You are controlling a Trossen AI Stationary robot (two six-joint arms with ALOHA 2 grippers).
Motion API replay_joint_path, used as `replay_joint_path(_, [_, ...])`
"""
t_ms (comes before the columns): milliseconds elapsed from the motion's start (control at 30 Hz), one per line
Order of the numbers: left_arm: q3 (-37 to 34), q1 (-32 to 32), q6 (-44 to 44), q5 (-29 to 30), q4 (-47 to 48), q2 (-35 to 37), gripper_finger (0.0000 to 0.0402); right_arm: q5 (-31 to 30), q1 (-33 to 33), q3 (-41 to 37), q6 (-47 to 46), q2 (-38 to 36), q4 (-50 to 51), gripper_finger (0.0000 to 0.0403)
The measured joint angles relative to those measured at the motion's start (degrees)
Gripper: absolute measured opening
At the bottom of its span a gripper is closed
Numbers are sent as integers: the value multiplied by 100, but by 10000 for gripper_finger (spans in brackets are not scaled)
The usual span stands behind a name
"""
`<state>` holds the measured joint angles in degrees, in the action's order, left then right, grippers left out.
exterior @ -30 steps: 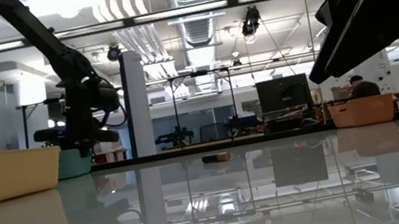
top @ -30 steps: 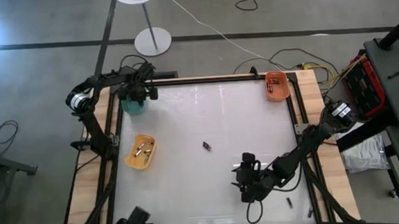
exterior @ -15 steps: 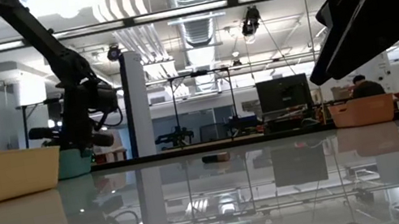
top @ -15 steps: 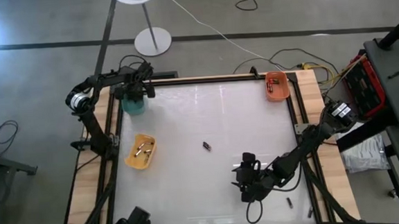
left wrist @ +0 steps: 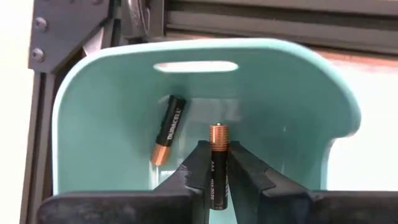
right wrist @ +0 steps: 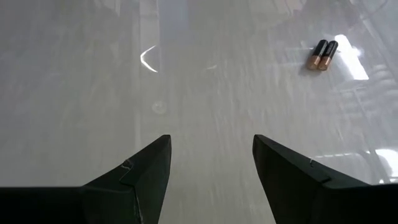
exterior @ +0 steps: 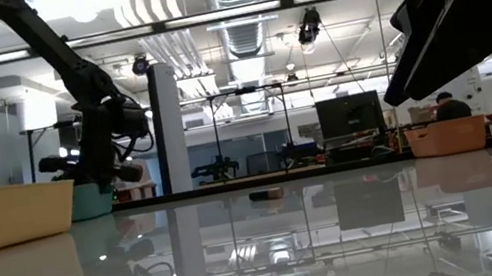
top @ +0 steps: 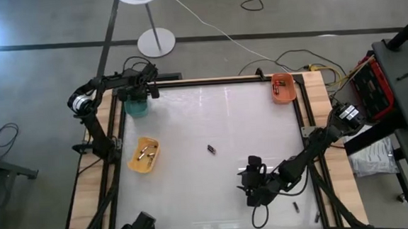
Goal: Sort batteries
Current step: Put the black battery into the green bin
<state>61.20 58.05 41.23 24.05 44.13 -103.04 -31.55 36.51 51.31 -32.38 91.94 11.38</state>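
Note:
My left gripper [top: 137, 96] hangs inside the teal bin [top: 137, 107] at the table's far left corner, shut on a black battery with a copper end [left wrist: 217, 167]. A second battery [left wrist: 168, 129] lies inside that bin. Near the front right, my right gripper [right wrist: 211, 155] stands open above the bare table with nothing between its fingers. Two batteries [right wrist: 323, 55] lie side by side at mid-table [top: 211, 149]. Two more batteries lie near the front right edge. My left gripper pinches the battery's black body [left wrist: 217, 183] between its two fingers [left wrist: 196, 158]. The battery lies along the fingers, its copper end [left wrist: 217, 132] sticking out past the tips toward the bin's inside. It comes steeply from above and is down inside the bin.
A yellow bin [top: 143, 154] holding a few batteries stands at the left. An orange bin [top: 283, 87] with batteries stands at the far right corner. The white table top [top: 211, 114] lies open between the bins.
My left gripper has rolled and tipped a little in place inside the teal bin, the battery still between its fingers.

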Motion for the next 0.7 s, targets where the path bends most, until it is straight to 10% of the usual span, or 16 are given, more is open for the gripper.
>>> replay_joint_path(433, [114, -12, -323, -51, 493, 10, 121, -144, -230, -2, -59, -66, -289, 219])
replay_joint_path(700, [185, -514, -805, -70, 1251, 956, 193, 135, -1843, -2, 78, 86, -260, 219])
